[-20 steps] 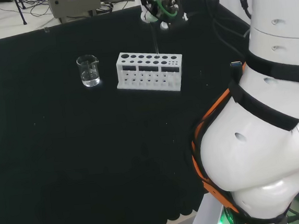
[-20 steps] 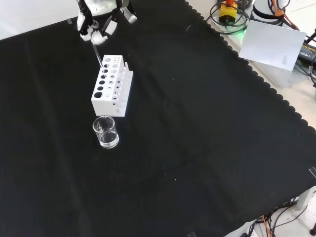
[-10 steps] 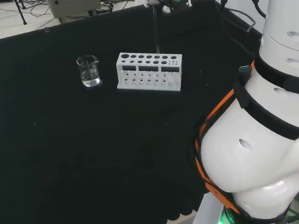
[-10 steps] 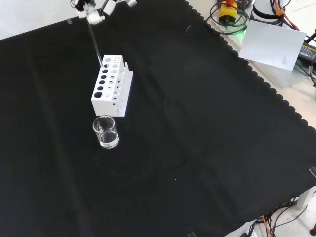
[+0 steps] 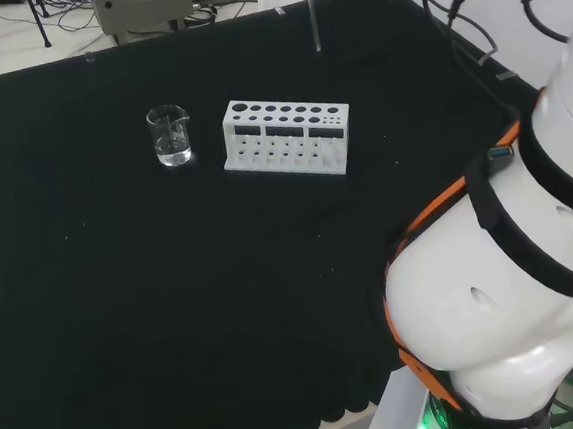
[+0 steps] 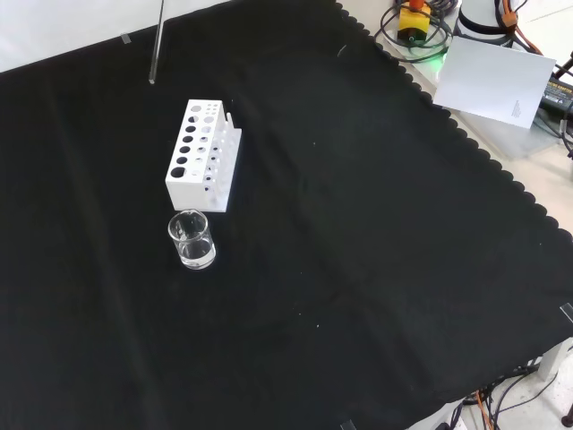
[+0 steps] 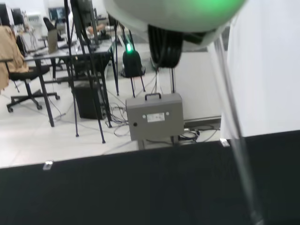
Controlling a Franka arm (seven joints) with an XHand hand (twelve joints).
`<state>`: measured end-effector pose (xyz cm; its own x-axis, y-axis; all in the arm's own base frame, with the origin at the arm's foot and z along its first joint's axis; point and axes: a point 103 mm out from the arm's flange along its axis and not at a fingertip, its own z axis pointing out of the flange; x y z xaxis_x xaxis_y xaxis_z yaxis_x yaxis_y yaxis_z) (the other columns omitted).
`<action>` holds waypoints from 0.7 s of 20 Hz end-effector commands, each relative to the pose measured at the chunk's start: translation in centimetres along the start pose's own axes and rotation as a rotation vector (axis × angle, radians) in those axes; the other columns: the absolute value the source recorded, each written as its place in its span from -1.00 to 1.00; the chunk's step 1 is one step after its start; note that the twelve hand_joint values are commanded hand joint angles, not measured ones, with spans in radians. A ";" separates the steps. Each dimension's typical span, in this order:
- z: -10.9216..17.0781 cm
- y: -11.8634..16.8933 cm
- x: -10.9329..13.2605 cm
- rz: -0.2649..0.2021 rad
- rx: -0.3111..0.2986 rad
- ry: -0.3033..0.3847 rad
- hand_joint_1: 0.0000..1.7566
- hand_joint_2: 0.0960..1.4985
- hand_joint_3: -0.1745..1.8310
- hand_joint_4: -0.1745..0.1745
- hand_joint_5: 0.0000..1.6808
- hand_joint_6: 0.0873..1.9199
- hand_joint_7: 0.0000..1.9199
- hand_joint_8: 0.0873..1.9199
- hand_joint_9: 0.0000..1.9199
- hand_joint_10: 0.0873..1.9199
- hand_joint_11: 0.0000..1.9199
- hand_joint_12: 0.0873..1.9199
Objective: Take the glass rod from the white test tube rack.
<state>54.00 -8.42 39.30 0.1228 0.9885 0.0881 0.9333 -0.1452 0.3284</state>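
The hand [image 7: 173, 11] is nearly closed, holding the glass rod. The glass rod [image 6: 156, 43] hangs upright in the air, clear of the white rack [image 6: 202, 154]. A beaker [image 6: 192, 239] stands near the rack's end.

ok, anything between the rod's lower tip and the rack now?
Nothing. In the front view the rod hangs clear of the rack, with bare black cloth between them. The head view shows the same gap.

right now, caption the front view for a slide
Glass rod hangs clear above the white test tube rack; beaker stands beside it.
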 end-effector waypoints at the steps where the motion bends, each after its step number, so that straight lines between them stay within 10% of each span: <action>1: -2.2 -3.1 2.1 0.006 -0.025 0.043 0.51 -0.27 -0.03 -1.00 0.43 -0.45 0.32 0.01 0.66 -0.22 0.70 -0.28; 14: -2.9 -3.8 3.0 -0.026 -0.022 0.039 0.51 -0.27 -0.03 -1.00 0.44 -0.46 0.33 0.00 0.68 -0.24 0.71 -0.29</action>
<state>49.86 -4.85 41.02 0.0888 0.9887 0.1204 0.9252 -0.1267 0.3578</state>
